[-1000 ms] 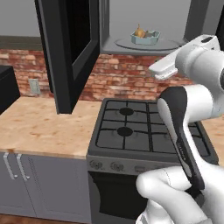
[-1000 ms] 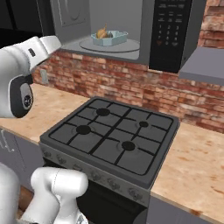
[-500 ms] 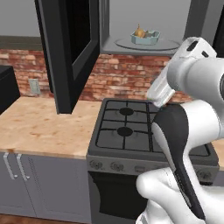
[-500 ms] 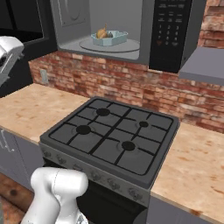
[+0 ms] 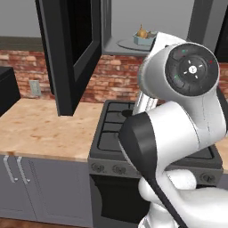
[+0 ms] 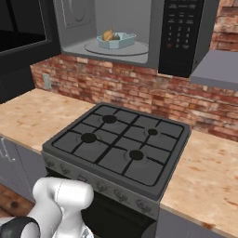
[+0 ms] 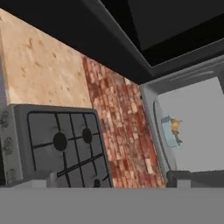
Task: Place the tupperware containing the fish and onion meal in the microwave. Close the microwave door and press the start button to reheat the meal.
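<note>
The pale-blue tupperware [image 6: 120,40] sits on the round turntable plate [image 6: 137,48] inside the microwave [image 6: 116,18], with the golden-brown fish and onion meal [image 6: 109,35] in it. The tub shows again in the left base view [image 5: 144,38] and, rolled sideways, in the hand view [image 7: 168,131]. The microwave door [image 5: 67,53] stands wide open, swung out to the left. My gripper [image 7: 113,181] is open with nothing between its fingertips, held back from the microwave and looking across the stove at the cavity. My arm's elbow blocks much of the left base view.
A black gas stove [image 6: 121,144] lies below the microwave, between wooden counters [image 6: 28,111]. The dark control panel [image 6: 179,32] is at the cavity's right. A brick wall [image 6: 139,88] runs behind, with a grey shelf [image 6: 216,69] at right.
My arm has swung left, out of the right base view and close in front of the left base camera. The tupperware and the open door have not moved.
</note>
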You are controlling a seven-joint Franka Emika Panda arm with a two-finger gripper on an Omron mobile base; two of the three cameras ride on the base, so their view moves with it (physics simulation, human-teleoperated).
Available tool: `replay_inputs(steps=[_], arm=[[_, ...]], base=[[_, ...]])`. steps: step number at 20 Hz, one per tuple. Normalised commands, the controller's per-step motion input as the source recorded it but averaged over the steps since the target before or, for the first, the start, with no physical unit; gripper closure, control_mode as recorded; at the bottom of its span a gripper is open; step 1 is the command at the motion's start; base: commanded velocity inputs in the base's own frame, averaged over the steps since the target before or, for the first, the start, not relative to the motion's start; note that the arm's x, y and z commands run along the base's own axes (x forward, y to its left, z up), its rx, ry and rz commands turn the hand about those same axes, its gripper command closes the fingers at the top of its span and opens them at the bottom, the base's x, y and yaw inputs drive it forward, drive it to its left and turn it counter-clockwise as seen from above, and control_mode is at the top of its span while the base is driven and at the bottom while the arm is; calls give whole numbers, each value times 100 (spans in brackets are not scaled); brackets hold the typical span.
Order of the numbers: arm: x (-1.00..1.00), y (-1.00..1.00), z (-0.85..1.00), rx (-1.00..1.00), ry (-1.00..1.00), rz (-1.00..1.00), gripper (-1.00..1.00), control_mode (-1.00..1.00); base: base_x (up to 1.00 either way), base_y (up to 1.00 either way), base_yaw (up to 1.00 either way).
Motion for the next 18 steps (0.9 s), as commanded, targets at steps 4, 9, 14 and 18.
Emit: replay_inputs(steps=[4,9,14,18], arm=[[-22,22,-87,-19,-37,0,-100,-100],[-28,3,-73,-14,-37,0,-100,-100],[-29,36,-2,-16,-4,-2,-100,-100],[-25,66,11,-16,0,-3,-100,-100]], base=[[0,0,0],[0,0,0],[0,0,0],[0,0,0]])
